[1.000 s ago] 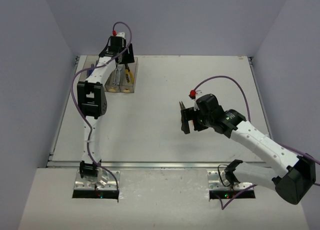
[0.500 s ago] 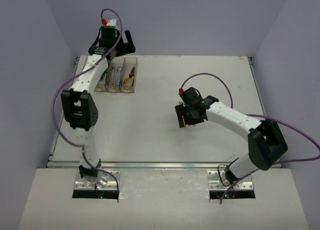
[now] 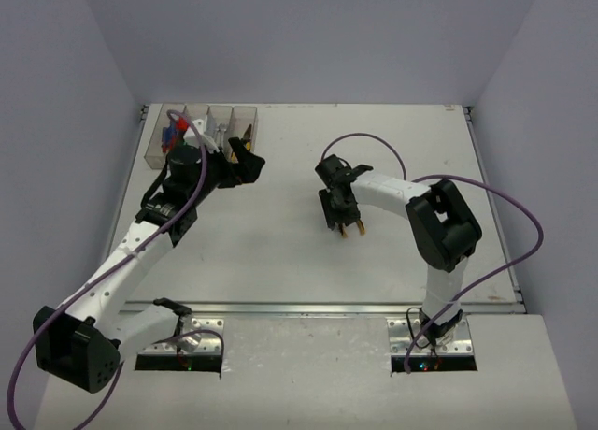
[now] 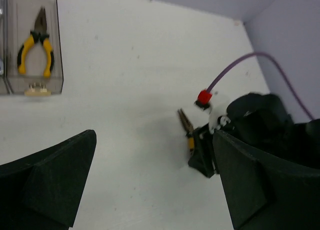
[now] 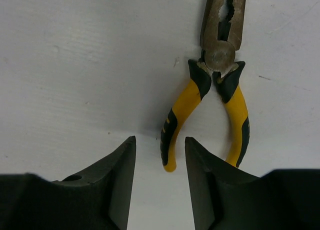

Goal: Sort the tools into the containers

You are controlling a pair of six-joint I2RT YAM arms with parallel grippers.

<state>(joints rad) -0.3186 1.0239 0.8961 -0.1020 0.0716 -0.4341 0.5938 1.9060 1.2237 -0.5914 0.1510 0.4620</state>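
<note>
A pair of yellow-and-black pliers lies flat on the white table, near the middle in the top view. My right gripper hangs just above its handles, pointing down, fingers apart; the tip of one handle lies in the gap, touching neither finger. My left gripper is wide open and holds nothing, a little right of the containers at the back left. The rightmost bin holds another pair of yellow-handled pliers. My left arm hides part of the row.
Blue handles show in a left bin and silver tools in a middle one. Lilac walls enclose the table on three sides. The right arm's purple cable loops over the right half of the table.
My left arm has drawn back from above the bins toward the near left, its gripper opened wide. My right gripper has moved over the pliers on the table and its fingers have narrowed.
</note>
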